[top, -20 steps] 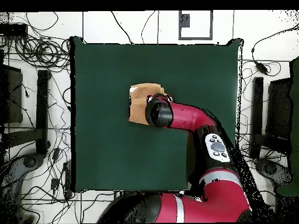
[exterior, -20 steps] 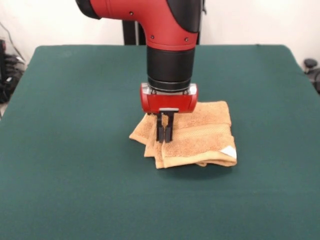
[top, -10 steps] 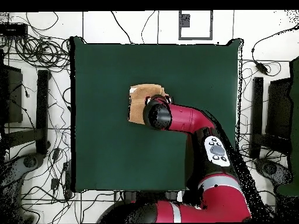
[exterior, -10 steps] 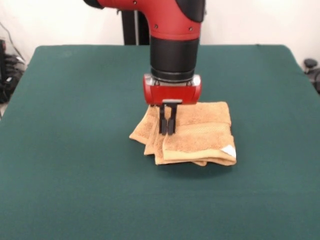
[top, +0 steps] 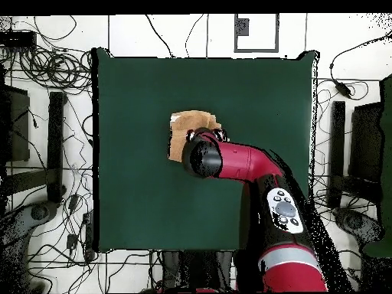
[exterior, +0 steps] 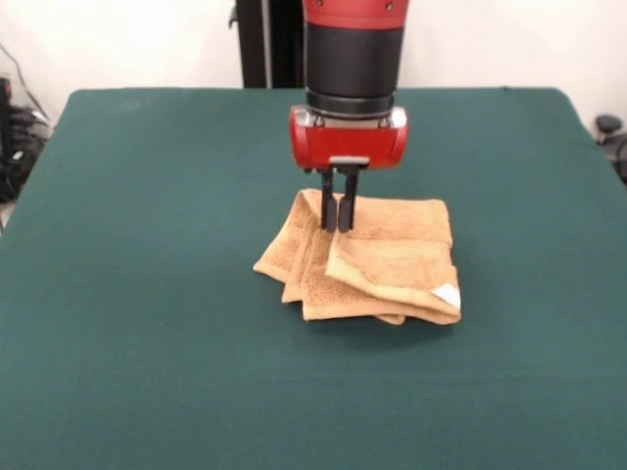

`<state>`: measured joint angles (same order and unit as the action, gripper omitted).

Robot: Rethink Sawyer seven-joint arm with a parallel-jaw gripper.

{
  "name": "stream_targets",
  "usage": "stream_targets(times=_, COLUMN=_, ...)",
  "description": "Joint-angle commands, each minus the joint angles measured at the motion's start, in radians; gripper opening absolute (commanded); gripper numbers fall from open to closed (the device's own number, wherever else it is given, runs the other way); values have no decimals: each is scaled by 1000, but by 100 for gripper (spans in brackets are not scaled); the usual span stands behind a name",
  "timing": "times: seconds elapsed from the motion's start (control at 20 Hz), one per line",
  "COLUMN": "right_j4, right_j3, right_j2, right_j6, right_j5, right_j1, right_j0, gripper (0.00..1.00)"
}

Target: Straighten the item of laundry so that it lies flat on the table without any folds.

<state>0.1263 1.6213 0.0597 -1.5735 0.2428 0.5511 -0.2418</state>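
Note:
The item of laundry [exterior: 377, 266] is an orange-tan towel, folded in several layers near the middle of the green table [exterior: 147, 323]. A white tag shows at its front right corner. My gripper [exterior: 338, 225] hangs above the towel's upper left part, fingers shut on a top layer and holding that edge raised. In the overhead view the towel [top: 184, 126] is partly hidden under the red arm, and the gripper itself is covered by the arm's wrist.
Green table cloth [top: 138, 199] spreads wide on all sides of the towel. Cables and stands [top: 46, 161] lie on the floor beyond the table's edges. A dark post [exterior: 253, 44] stands behind the table.
The gripper has risen and moved toward the table's far side, carrying the pinched towel layer with it. The top layer's left edge has peeled up and back.

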Motion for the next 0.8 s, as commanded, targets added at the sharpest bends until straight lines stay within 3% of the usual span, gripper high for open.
stream_targets(times=0.05, right_j4=-14, right_j3=139, right_j2=70, right_j6=-169, right_j5=-1, right_j1=1, right_j0=-4, gripper=0)
stream_targets(times=0.45, right_j4=-1, right_j3=180, right_j2=107, right_j6=-150, right_j5=-38, right_j1=8, right_j0=-42, gripper=0)
stream_targets(times=0.8, right_j4=24, right_j3=308, right_j2=139, right_j6=-142, right_j5=-65, right_j1=92, right_j0=-92, gripper=0)
